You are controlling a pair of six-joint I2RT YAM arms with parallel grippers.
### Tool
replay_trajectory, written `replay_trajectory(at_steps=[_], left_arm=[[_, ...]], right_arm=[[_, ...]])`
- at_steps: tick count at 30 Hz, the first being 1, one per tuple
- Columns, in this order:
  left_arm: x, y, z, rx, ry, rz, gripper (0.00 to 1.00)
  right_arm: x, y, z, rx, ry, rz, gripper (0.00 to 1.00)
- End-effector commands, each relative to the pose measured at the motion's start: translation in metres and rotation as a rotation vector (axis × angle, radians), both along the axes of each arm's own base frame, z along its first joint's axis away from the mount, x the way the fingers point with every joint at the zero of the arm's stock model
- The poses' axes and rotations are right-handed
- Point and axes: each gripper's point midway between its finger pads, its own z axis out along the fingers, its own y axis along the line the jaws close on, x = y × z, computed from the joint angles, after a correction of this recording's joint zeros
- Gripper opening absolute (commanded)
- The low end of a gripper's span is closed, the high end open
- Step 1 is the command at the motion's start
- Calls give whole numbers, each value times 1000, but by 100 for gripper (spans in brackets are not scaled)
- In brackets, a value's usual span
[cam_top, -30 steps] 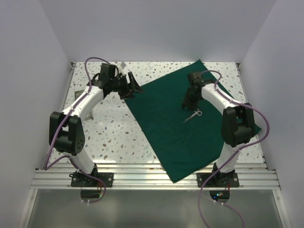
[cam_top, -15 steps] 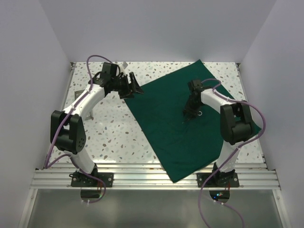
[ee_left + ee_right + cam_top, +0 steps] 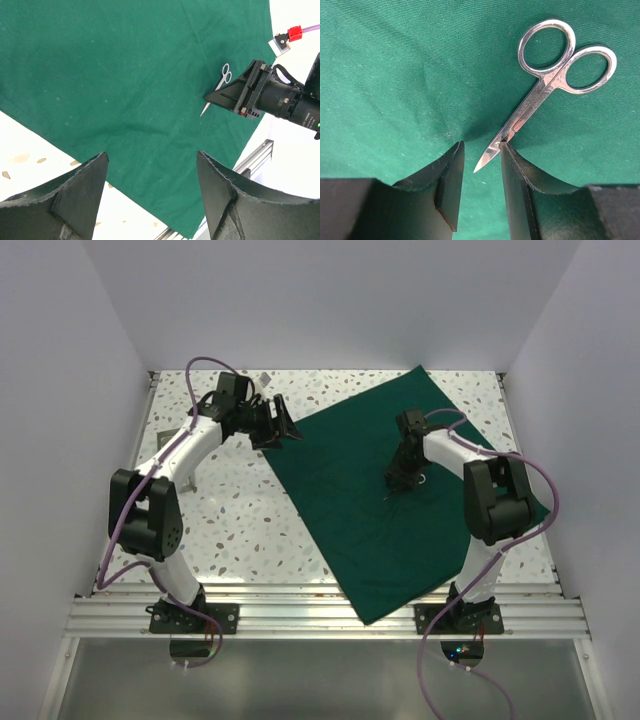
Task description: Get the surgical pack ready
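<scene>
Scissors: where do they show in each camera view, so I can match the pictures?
Top external: scissors right of centre on the drape, mostly under the right gripper.
Left wrist: upper right, by that gripper's tip.
Right wrist: upper right, blade tip between the fingers.
Shared landmark: the drape beneath them.

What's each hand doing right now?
Left hand: open, empty.
Right hand: open, straddling the scissors tip on the cloth, not gripping it.

A robot lab: plain white walls [image 3: 330, 300] are boxing in a speckled white counter [image 3: 230, 530], and a silver metal rail [image 3: 320, 612] is holding two black-and-white robot arms [image 3: 188, 448].
</scene>
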Motion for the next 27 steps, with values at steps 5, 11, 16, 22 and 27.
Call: replay_trajectory(at_steps=[5,11,16,22,27], left_arm=[[8,-3,13,-10,-46,-28,75],[7,-4,14,-17,-41,-31,75],[4,-2,14,-3,-39,-26,75],[5,1,13,-4,-36,-21,75],[5,2,14,-4,-36,-17,75]], right_arm=[[-22,-18,-15,-62,50,-24,40],[-20,-15,-32,-47,70,-29,38],[-34,-15,-44,-28,104,-47,33],[-28,-16,-51,-15,119,-47,15],[-25,-13,-43,-11,125,-24,5]])
